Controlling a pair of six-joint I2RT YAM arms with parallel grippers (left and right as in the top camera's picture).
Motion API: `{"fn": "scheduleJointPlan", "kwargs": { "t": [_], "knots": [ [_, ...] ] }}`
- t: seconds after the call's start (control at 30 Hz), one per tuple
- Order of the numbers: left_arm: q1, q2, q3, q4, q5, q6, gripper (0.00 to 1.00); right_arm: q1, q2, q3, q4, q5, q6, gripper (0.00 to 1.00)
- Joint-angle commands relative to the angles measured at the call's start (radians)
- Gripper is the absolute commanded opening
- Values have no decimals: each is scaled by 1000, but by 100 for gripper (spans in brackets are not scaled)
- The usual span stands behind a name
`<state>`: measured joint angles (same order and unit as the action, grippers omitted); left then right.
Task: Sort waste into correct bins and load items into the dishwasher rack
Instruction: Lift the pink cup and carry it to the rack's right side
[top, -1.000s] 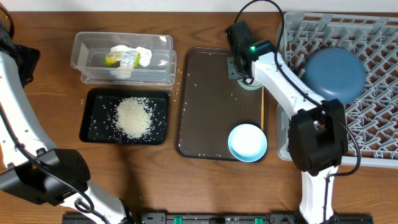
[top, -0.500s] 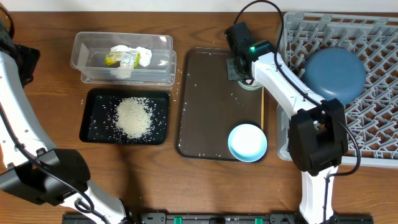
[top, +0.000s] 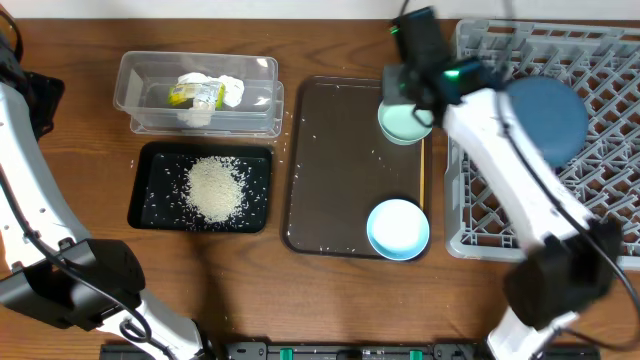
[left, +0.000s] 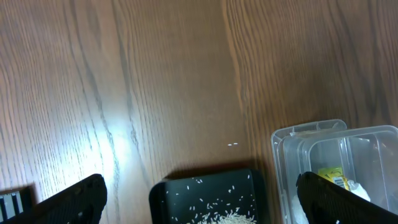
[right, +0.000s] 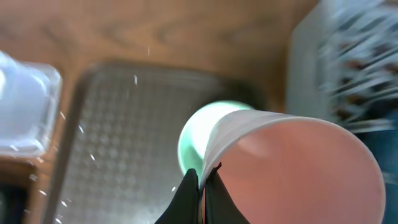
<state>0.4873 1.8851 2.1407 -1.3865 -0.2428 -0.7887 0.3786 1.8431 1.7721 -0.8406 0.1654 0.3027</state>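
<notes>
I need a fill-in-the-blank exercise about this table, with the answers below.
The cup in the right claw is ____.
The shallow tray under the rice heap is ____.
The serving tray under the light blue bowl is ____.
The plate in the grey rack is dark ____.
Missing words: pink; black; brown; blue.

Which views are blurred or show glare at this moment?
Right wrist: heavy motion blur smears the brown tray, mint-green bowl and rack; the pink cup is soft too. Overhead: only the right arm is smeared. Left wrist: sharp, with glare on the table.
</notes>
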Motion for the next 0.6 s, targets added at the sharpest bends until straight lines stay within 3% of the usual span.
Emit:
{"fn": "scheduleJointPlan", "kwargs": {
  "t": [0.0, 0.2, 0.43, 0.57],
  "knots": [
    [0, 6, 3, -3, -12, -2, 100, -83, -95, 5, -3, 3, -28, 1],
    [0, 6, 3, -3, -12, -2, 100, -345, -186, 5, 0, -217, -103, 1],
    [0, 6, 3, -3, -12, -2, 100, -756, -154, 4, 50, -909, -262, 1],
    [0, 6, 3, -3, -12, -2, 100, -913, -102, 4, 99, -1161, -287, 1]
  ]
}}
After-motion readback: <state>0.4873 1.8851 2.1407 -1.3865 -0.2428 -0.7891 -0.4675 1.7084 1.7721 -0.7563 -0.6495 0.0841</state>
